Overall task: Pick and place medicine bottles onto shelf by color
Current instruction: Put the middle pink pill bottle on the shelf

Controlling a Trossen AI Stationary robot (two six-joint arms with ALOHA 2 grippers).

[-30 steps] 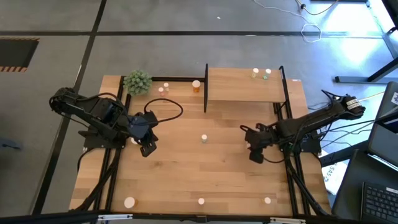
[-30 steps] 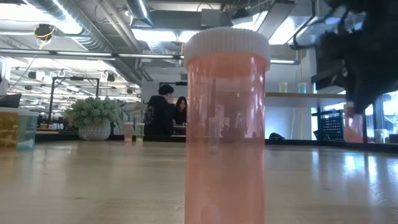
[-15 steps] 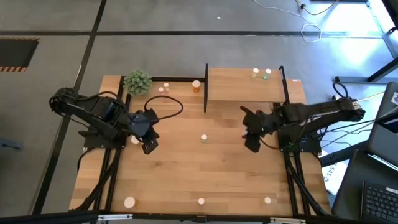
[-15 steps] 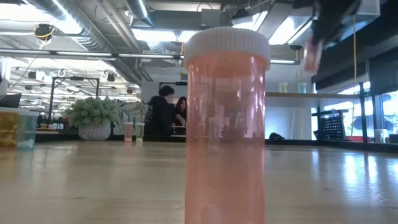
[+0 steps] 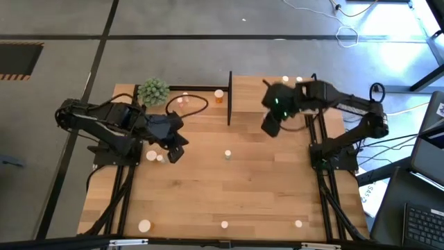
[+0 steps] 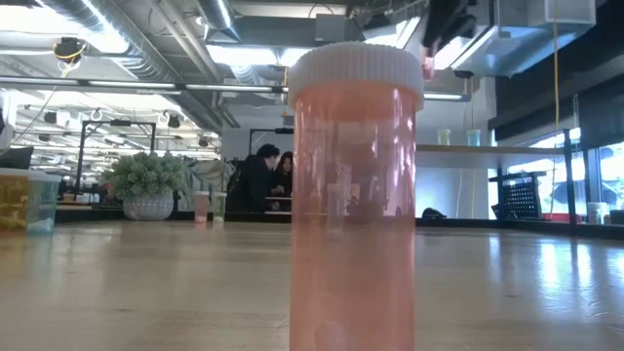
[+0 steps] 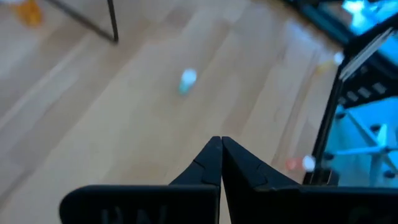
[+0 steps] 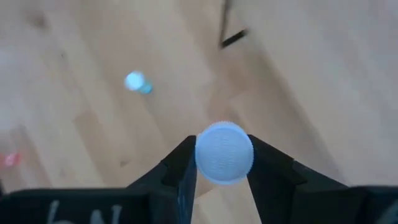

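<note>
My right gripper (image 5: 269, 126) hangs high over the near left corner of the shelf (image 5: 274, 97), shut on a small pink-red medicine bottle (image 6: 427, 66) with a white cap (image 8: 224, 152). My left gripper (image 5: 177, 153) hovers shut and empty over the table's left half, beside two small bottles (image 5: 155, 157). A green bottle (image 5: 227, 154) stands at the table's middle. An orange bottle (image 5: 219, 96) and two pink ones (image 5: 182, 98) stand at the far edge. Two bottles (image 5: 291, 80) stand on the shelf's far side. My right gripper pinches the bottle between its two fingers at the white cap's rim (image 8: 202, 155), one finger on each side. The fingers come from above, pointing steeply down. The bottle is lifted clear, with its cap up and its pink body hanging below the fingers.
A green plant ball (image 5: 153, 91) sits at the far left corner. Three bottles (image 5: 224, 224) stand along the near edge; one orange bottle (image 6: 356, 195) fills the low view. Black posts (image 5: 229, 97) frame the shelf. Bare wood lies between the arms.
My right gripper has risen a long way and swung toward the far edge and the shelf, carrying the pink bottle clear of the table, its fingers unchanged. My left gripper has drifted a little toward the table's right and far side, still shut.
</note>
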